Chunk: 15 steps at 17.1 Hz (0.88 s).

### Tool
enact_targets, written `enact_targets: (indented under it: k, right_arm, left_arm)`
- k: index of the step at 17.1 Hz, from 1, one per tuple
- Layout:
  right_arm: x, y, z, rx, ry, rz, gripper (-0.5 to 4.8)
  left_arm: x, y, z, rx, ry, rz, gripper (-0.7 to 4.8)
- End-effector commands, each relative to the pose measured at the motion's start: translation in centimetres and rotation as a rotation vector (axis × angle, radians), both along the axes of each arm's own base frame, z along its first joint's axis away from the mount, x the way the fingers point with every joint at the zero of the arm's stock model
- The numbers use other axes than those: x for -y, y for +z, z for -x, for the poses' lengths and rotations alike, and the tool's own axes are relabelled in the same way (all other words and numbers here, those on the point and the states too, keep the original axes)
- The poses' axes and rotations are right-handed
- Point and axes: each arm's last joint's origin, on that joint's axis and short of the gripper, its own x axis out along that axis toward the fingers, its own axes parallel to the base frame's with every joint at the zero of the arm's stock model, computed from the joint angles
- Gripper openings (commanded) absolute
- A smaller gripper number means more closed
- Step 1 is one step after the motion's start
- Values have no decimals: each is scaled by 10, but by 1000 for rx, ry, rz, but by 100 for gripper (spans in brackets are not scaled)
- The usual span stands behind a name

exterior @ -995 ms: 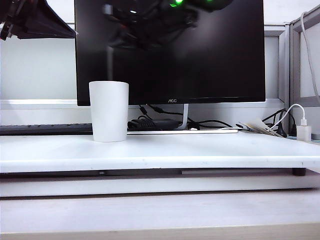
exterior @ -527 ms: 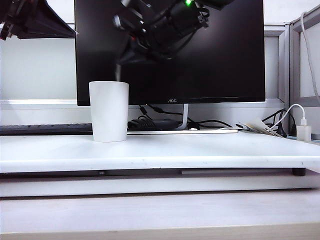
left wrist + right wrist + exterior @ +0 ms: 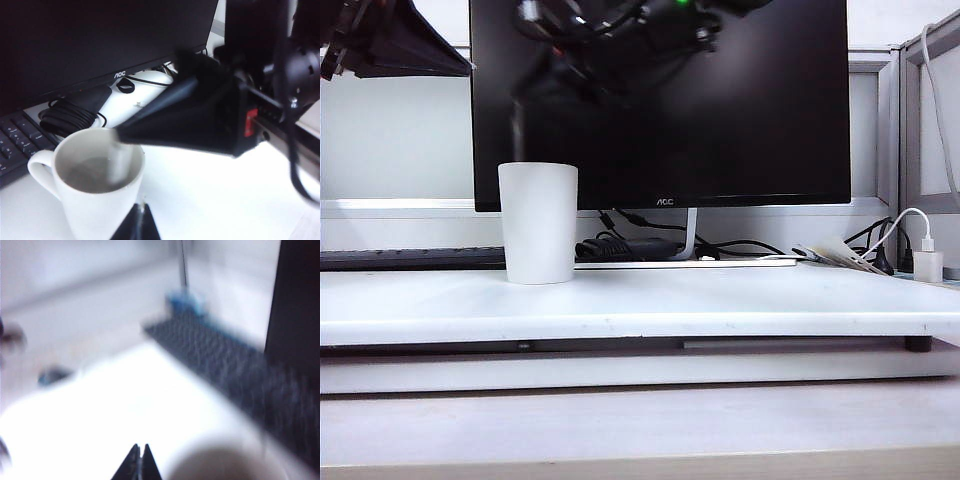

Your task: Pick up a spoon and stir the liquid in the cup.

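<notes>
The cup [image 3: 538,222] stands upright toward the bench's [image 3: 720,300] left end, near its back edge. It holds a pale liquid [image 3: 92,175] and the lower part of the spoon [image 3: 119,162] — a blurred grey strip dipping in near the rim. The cup is plain white, opaque, taller than wide, a little wider at the rim.

The right gripper [image 3: 119,136] hangs over the cup, its dark fingers closed on the spoon's handle. The left gripper [image 3: 137,220] hangs well above and to the left of the cup with its tips pressed together, holding nothing.

The bench is white — behind it stand a black monitor [image 3: 720,120], a keyboard [image 3: 410,258], coiled cables [image 3: 620,245] and a white charger [image 3: 927,262].
</notes>
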Motion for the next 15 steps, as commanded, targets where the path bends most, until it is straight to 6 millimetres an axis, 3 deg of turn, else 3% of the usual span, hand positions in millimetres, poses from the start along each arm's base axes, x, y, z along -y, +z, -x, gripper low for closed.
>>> enact_targets:
  k: [1,3,5,8,12,15]
  right_arm:
    - [19,2,-5,-8,-76,89,-2]
    - [21,4,-9,42,-180,102,-2]
    - [2,3,-12,149,-190,6,-2]
    - [-16,0,1,108,-33,-28,-2]
    - [-3,-7,5,5,18,88,-2]
    - [13,-8,-6,10,-86,123,-2]
  left_arm:
    - [0,4,0,13,-5,3,-5]
    - [0,3,0,6,-5,2,-5]
    - [0,3,0,7,-5,2,-5]
    - [0,3,0,8,-5,2,-5]
    - [0,3,0,7,-5,2,-5]
    - [0,3,0,6,-6,3,-5]
